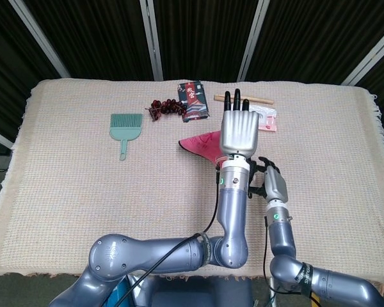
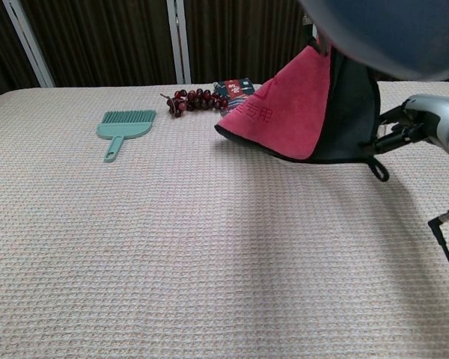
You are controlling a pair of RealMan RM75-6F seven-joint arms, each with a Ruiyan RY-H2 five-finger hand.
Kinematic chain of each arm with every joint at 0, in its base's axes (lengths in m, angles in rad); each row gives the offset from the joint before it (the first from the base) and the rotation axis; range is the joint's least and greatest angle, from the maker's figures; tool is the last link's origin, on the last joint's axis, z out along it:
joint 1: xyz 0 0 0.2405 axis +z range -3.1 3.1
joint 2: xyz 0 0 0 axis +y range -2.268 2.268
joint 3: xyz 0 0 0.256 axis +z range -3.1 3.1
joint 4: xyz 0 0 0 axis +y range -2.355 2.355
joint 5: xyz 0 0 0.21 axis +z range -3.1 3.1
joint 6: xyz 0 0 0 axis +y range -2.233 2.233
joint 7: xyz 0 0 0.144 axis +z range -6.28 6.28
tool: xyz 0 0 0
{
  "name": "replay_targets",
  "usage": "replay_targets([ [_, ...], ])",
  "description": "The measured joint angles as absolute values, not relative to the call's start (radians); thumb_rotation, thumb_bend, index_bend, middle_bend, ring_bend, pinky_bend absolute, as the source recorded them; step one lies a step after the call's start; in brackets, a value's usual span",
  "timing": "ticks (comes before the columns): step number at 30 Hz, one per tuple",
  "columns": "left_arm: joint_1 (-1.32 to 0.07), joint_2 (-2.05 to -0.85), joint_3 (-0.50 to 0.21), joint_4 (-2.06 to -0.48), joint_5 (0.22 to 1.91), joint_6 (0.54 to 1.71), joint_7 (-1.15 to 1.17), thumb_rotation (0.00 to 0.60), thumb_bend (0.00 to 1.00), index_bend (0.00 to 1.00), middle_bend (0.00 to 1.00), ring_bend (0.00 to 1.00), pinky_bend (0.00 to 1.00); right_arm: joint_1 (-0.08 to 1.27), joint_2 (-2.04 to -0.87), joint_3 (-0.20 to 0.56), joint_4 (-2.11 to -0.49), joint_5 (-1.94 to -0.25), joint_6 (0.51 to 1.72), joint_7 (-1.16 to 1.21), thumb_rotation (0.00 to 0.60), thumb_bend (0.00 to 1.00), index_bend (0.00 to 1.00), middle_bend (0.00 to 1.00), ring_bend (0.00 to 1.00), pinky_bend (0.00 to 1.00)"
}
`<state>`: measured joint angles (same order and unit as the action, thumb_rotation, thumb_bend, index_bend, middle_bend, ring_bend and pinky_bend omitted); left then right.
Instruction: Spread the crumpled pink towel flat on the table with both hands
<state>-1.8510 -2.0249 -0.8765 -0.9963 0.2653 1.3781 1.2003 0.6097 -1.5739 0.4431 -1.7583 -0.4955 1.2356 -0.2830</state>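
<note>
- While the pink towel (image 2: 284,112) is hanging above the table (image 2: 172,247), the left hand (image 1: 237,131) is pinching its top, fingers extended.
- The right hand (image 2: 411,129) is gripping a lower corner, probably for stretching it flat.

Towel (image 2: 284,112) hangs above table (image 1: 70,192), right of centre, under left hand (image 1: 238,131); right hand (image 1: 273,183) at its right corner. Brush (image 1: 125,128) well left of towel. Bead string (image 1: 164,108) behind towel; packet (image 1: 194,100) just right of beads. Stick (image 1: 256,99) at far edge, right of packet; flat pack (image 1: 267,119) just before stick.
</note>
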Motion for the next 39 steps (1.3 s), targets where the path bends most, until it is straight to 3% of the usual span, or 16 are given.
replay_targets([
  [24,-1.526,-1.788,-0.826,-1.448,0.231,1.388,1.069,0.6,0.77,0.88,0.21,0.0,0.0,0.648,-1.424,0.563,-1.784,-0.529,1.282,-0.312,0.6,0.53,0.71,0.14,0.0,0.0],
  [39,-1.363,-1.686,-0.718,-1.49,0.371,1.331,0.826,0.6,0.77,0.88,0.21,0.0,0.0,0.75,-1.435,0.596,-1.706,-0.562,1.329,-0.378,0.6,0.53,0.71,0.14,0.0,0.0],
])
